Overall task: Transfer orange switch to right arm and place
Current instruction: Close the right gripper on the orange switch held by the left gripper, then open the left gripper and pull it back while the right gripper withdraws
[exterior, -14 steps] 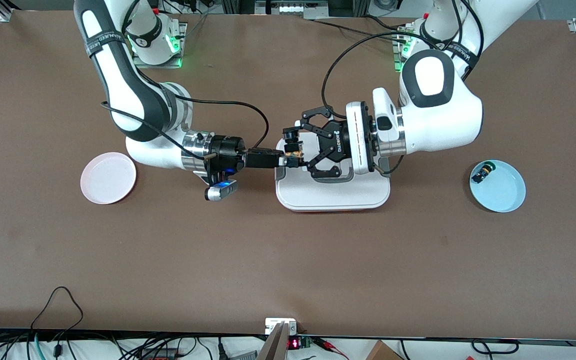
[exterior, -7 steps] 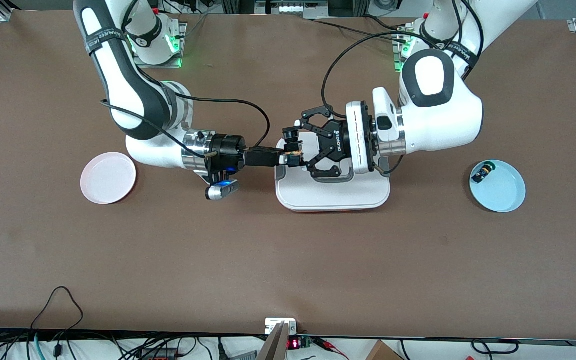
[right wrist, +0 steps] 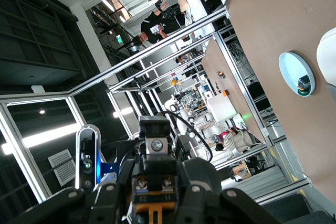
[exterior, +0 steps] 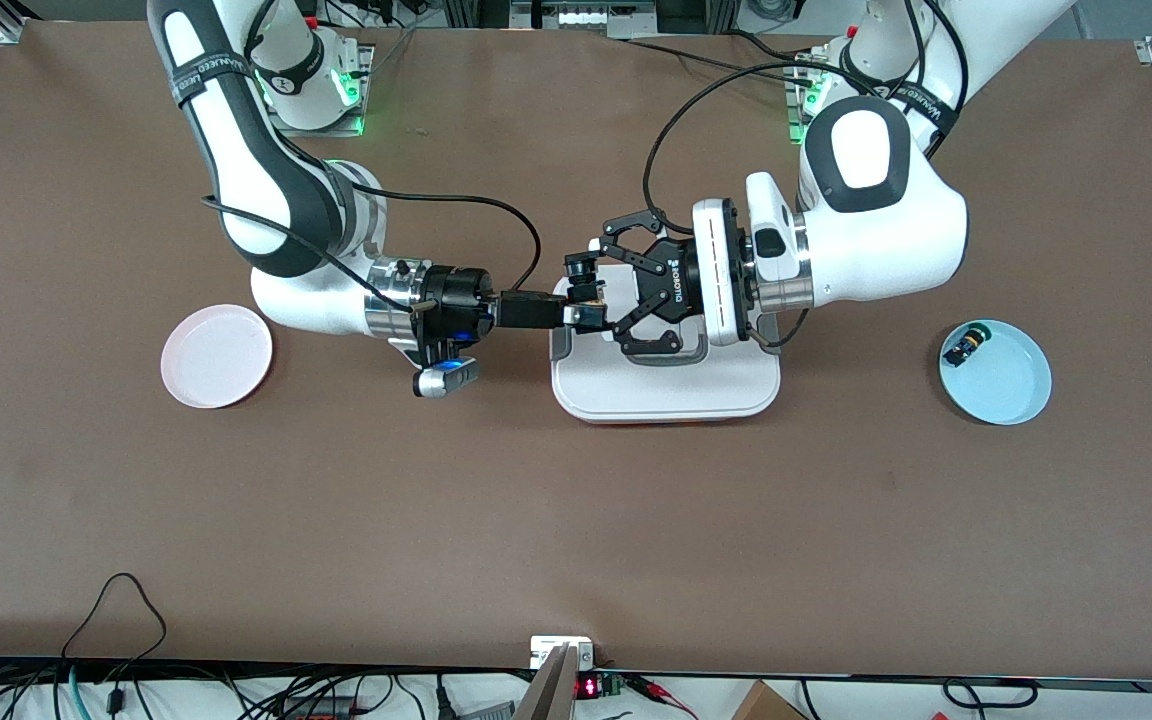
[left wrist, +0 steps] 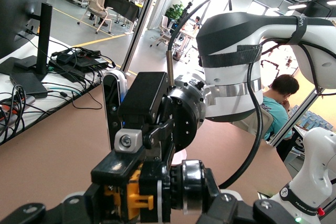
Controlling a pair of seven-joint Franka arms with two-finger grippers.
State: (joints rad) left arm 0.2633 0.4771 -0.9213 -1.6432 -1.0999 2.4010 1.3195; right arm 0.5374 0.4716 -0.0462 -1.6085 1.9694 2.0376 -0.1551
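Note:
The orange switch hangs above the white tray, gripped from both sides. My left gripper, the spidery black one, is shut on its body. My right gripper, slim and black, reaches in from the right arm's end and is shut on the same switch. In the left wrist view the orange switch shows orange plastic and a silvery ring, with one of the right gripper's fingers pressed on it. In the right wrist view the orange switch shows its screw terminals between my right gripper's jaws.
A pink plate lies toward the right arm's end. At the left arm's end, a blue plate holds a black switch with a green cap. The blue plate also shows in the right wrist view.
My right gripper has closed its fingers on the switch and shifted slightly. My left gripper has kept its hold and has not moved.

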